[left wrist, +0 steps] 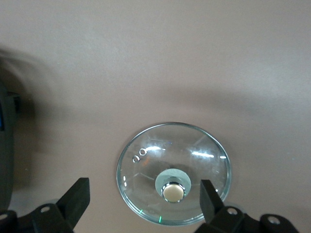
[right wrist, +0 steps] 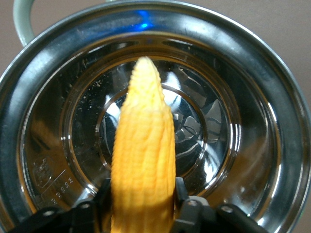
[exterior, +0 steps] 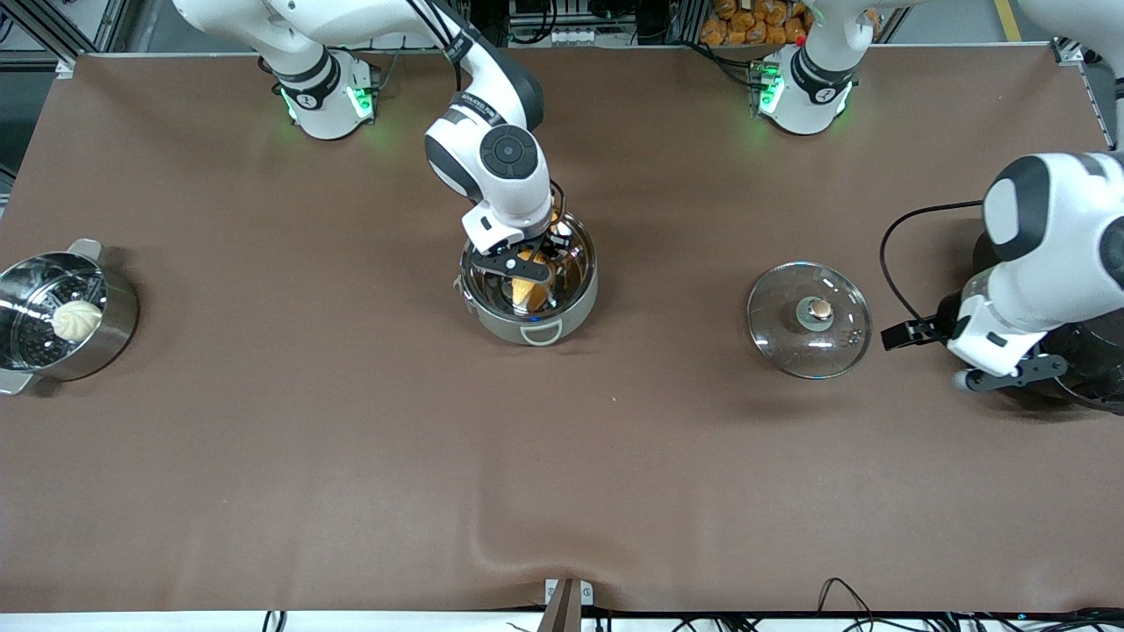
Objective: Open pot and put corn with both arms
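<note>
1. Pot (exterior: 529, 290): round, shiny stainless steel, with a loop handle on the side nearer the front camera. It stands uncovered near the middle of the table (exterior: 351, 456). The right wrist view shows a mirror-bright inside with concentric rings on the floor.
2. Corn (right wrist: 143, 145): one yellow-orange cob with fine, even rows of kernels, tapering to a paler pointed tip. It is held over the open pot, tip aimed down into the bowl.
3. Right gripper (exterior: 525, 262): over the pot's mouth, its black fingers (right wrist: 182, 201) clamped on the thick end of the cob, one on each side.
4. Lid (exterior: 809, 319): clear glass disc with a metal rim and a copper-coloured knob at its centre. It lies flat on the table, knob up, well apart from the pot, toward the left arm's end.
5. Left gripper (left wrist: 143, 199): hanging above the table by the lid, fingers spread wide and holding nothing.
6. Steamer pot (exterior: 61, 316): steel, with a perforated insert carrying a white bun (exterior: 76, 319), at the right arm's end of the table.
</note>
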Robot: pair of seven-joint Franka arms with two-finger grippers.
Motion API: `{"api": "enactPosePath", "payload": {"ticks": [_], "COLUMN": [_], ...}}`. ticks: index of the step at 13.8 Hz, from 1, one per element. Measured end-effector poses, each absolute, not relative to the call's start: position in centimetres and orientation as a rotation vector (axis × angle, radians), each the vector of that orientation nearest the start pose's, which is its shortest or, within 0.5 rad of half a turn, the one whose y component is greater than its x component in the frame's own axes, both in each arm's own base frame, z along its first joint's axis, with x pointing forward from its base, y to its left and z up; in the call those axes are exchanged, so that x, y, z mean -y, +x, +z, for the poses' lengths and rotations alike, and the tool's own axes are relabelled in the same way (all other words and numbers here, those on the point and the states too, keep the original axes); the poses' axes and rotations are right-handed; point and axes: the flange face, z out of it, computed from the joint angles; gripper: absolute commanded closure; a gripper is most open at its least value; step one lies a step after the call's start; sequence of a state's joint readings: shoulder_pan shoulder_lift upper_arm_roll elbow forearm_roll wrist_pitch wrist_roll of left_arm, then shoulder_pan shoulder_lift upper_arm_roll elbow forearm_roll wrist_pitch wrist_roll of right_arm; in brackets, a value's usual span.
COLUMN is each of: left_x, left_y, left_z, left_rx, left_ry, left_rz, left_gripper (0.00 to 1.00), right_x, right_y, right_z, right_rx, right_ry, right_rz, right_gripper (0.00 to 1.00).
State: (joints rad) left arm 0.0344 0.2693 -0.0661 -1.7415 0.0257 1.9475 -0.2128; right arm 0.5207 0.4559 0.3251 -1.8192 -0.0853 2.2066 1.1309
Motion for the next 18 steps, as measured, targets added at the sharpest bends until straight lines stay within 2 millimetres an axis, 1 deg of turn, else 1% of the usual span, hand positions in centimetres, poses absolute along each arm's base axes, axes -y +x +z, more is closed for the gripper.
{"api": "enactPosePath", "payload": {"ticks": [3, 5, 6, 7, 9, 11, 13, 14, 15, 16, 17, 18], "left_x": [2.8, 3.0, 2.9, 2.8, 2.5, 2.3, 2.1, 2.0, 1.9, 1.7, 1.5, 1.4], "left_y": [63.2, 63.4, 63.5, 63.6, 63.7, 63.6, 63.0, 62.6, 62.2, 61.8, 61.2, 60.6], "left_z": [44.6, 46.4, 47.3, 48.1, 49.8, 51.4, 52.8, 53.5, 54.3, 55.2, 56.2, 57.1], "left_rx": [0.238, 0.236, 0.238, 0.241, 0.248, 0.256, 0.262, 0.264, 0.266, 0.271, 0.277, 0.28], "left_ry": [-3.119, -3.119, -3.118, -3.119, -3.121, -3.123, -3.121, -3.12, -3.119, -3.118, -3.117, -3.115], "left_rz": [0.1, 0.104, 0.105, 0.097, 0.063, 0.024, 0.01, 0.011, 0.007, -0.004, -0.011, -0.006], "left_gripper": [0.0, 0.0, 0.0, 0.0, 0.0, 0.0, 0.0, 0.0, 0.0, 0.0, 0.0, 0.0], "right_x": [-46.7, -46.1, -45.6, -44.8, -41.9, -38.1, -33.9, -31.3, -28.1, -24.4, -20.5, -17.2], "right_y": [44.4, 45.6, 46.6, 47.8, 50.5, 52.6, 54.2, 55.0, 55.9, 56.8, 57.4, 57.7], "right_z": [30.1, 31.3, 32.4, 33.9, 37.8, 42.1, 46.9, 49.0, 50.8, 52.2, 53.4, 54.2], "right_rx": [-0.417, -0.443, -0.465, -0.494, -0.55, -0.551, -0.51, -0.483, -0.454, -0.425, -0.384, -0.344], "right_ry": [-3.091, -3.07, -3.052, -3.03, -3.005, -3.036, -3.058, -3.047, -3.035, -3.032, -3.042, -3.053], "right_rz": [0.109, 0.076, 0.052, 0.021, -0.033, -0.042, 0.023, 0.066, 0.09, 0.099, 0.11, 0.119], "right_gripper": [0.0, 0.0, 0.0, 0.0, 0.0, 0.0, 0.0, 0.0, 0.0, 0.0, 0.0, 0.0]}}
